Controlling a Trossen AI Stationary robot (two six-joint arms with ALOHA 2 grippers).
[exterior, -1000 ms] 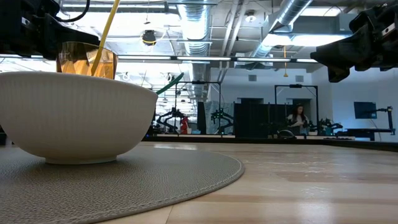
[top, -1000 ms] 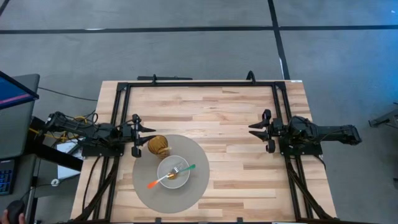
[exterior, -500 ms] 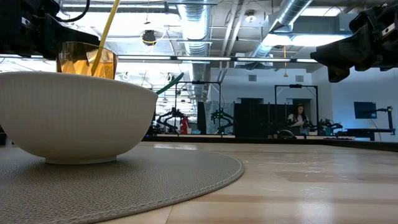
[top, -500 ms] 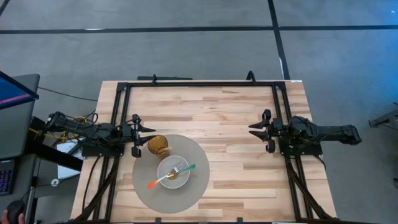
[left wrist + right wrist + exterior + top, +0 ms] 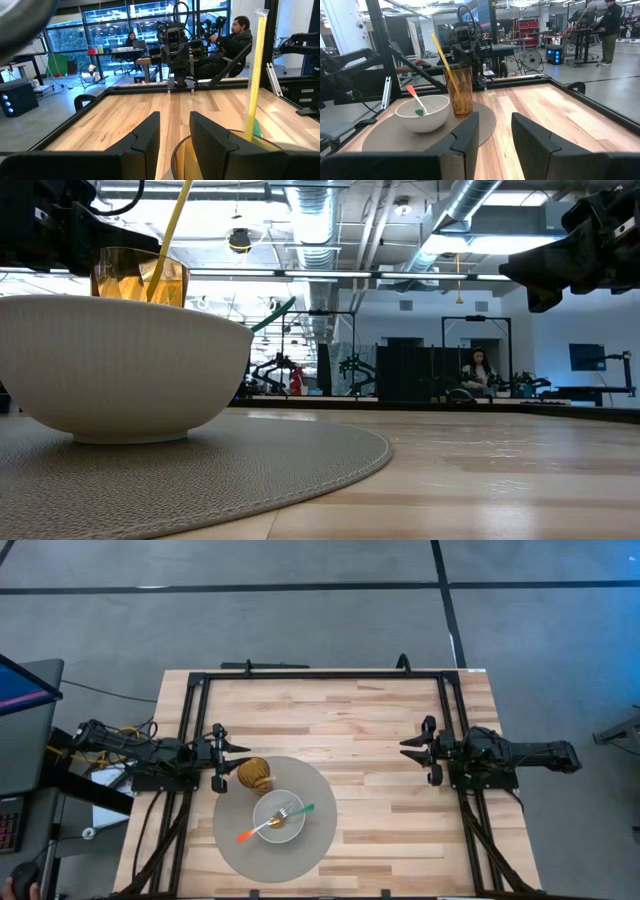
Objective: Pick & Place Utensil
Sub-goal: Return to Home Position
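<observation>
A white bowl (image 5: 279,817) sits on a round grey placemat (image 5: 315,838) near the table's near-left side. A fork with an orange handle and a utensil with a green handle lie in the bowl, their handles resting on the rim. An amber tumbler (image 5: 254,774) with a yellow straw (image 5: 445,63) stands on the mat behind the bowl. My left gripper (image 5: 232,758) hovers open at the table's left, just beside the tumbler. My right gripper (image 5: 410,748) waits open at the table's right.
A black metal frame (image 5: 320,676) borders the wooden table top. Bare wood (image 5: 370,770) lies between the mat and my right gripper. People sit at desks in the room beyond the table (image 5: 478,370).
</observation>
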